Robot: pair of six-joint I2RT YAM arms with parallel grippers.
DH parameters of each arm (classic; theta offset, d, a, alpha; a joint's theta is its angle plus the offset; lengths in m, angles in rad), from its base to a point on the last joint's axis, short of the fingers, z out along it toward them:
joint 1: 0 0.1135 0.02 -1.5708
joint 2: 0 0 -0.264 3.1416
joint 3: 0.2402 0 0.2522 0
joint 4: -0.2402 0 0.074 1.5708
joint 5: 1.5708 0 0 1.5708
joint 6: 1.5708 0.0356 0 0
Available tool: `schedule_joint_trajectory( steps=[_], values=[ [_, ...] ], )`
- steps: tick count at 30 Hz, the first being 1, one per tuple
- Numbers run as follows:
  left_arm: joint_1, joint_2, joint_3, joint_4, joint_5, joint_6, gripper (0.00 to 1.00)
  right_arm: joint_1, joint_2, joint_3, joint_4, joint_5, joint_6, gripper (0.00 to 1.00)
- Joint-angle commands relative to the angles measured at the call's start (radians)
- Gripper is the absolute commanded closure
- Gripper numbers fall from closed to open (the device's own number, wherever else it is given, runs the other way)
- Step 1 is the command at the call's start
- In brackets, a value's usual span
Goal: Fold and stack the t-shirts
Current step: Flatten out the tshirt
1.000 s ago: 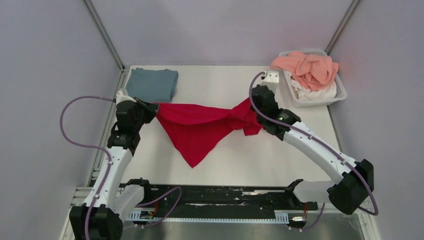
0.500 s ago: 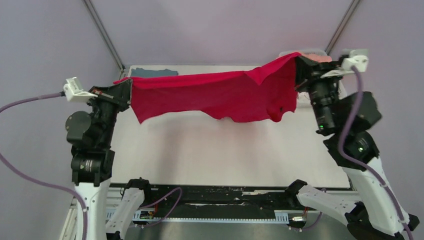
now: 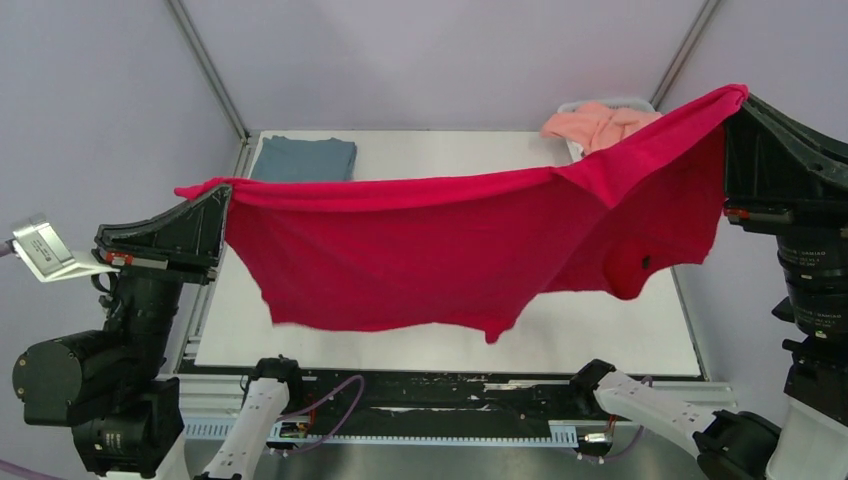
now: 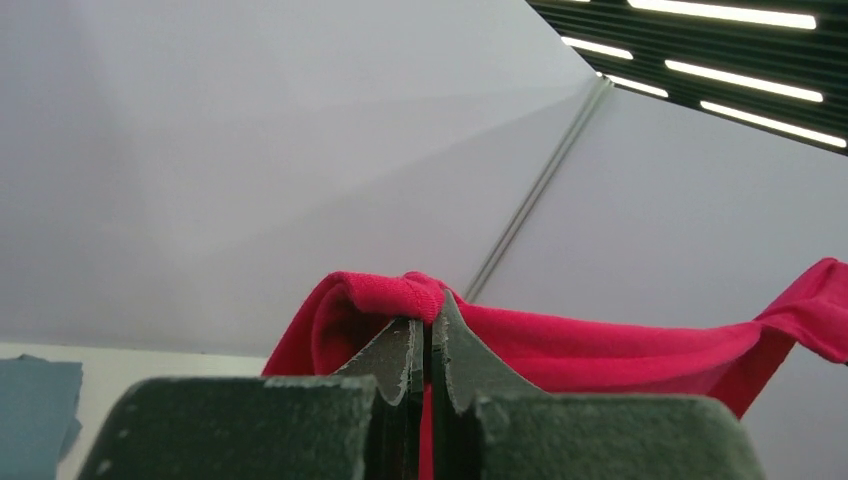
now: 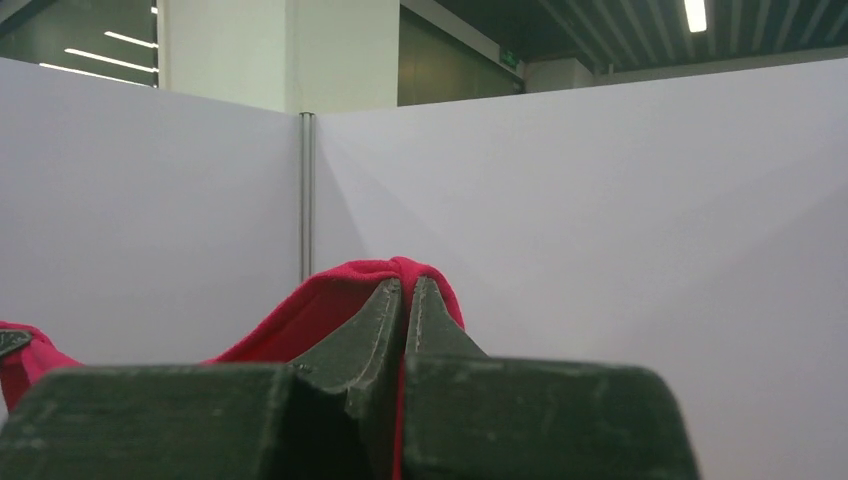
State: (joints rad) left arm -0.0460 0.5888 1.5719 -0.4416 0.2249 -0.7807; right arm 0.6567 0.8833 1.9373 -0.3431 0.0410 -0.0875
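**Operator:** Where is the red one?

**Spotter:** Your bright crimson red cotton t-shirt [image 3: 430, 250] is in the air above the white table [image 3: 450, 150], stretched between your two arms. Its top edge climbs from low over the table's left side to high over its right side. The cloth drapes below that edge in one broad sheet, with its lowest point over the table's near edge. It looks to hang off the surface, though the overhead view alone can't settle that.

**Operator:** And the grippers?

**Spotter:** Your left gripper [image 4: 428, 330] has its fingers pressed together on a fold of the red shirt, which bunches over the tips. It sits over the table's left edge. Your right gripper [image 5: 405, 300] is the same, jaws pinching a red corner with fabric humped over the tips. It sits over the table's right edge, higher than the left one.

**Operator:** The other shirts?

**Spotter:** A dusty blue-grey cotton t-shirt [image 3: 303, 158] lies folded flat on the table's far-left corner. A salmon pink t-shirt [image 3: 600, 125] sits crumpled at the table's far-right corner, heaped in the white slatted plastic basket [image 3: 572, 106]. Only a strip of the basket's rim shows behind the red cloth.
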Motion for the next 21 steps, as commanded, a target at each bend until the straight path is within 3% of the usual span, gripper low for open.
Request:
schedule_joint_trajectory(
  steps=[1,8,12,14,17,19,20,21],
  values=[
    [0.0,0.001,-0.022,-0.054,-0.006,-0.01,1.0,-0.003,0.073,0.039,-0.02,0.05,-0.063,1.0],
    [0.001,0.039,-0.245,-0.039,-0.123,-0.063,1.0,-0.002,0.185,-0.114,0.084,0.374,-0.198,1.0],
    [0.0,0.144,-0.412,-0.019,-0.231,-0.145,1.0,-0.043,0.308,-0.314,0.281,0.605,-0.31,1.0],
    [0.0,0.232,-0.493,0.016,-0.282,-0.171,1.0,-0.124,0.391,-0.409,0.308,0.619,-0.265,1.0],
    [0.0,0.441,-0.556,0.064,-0.334,-0.21,0.98,-0.244,0.503,-0.522,0.32,0.499,-0.095,0.99],
    [0.001,0.618,-0.553,0.097,-0.334,-0.219,0.64,-0.308,0.598,-0.569,0.358,0.387,-0.014,0.97],
    [0.001,0.749,-0.512,0.098,-0.302,-0.206,0.28,-0.33,0.66,-0.576,0.377,0.324,0.007,0.95],
    [0.002,0.813,-0.474,0.074,-0.279,-0.194,0.14,-0.346,0.72,-0.569,0.394,0.276,0.014,0.93]
  ],
)
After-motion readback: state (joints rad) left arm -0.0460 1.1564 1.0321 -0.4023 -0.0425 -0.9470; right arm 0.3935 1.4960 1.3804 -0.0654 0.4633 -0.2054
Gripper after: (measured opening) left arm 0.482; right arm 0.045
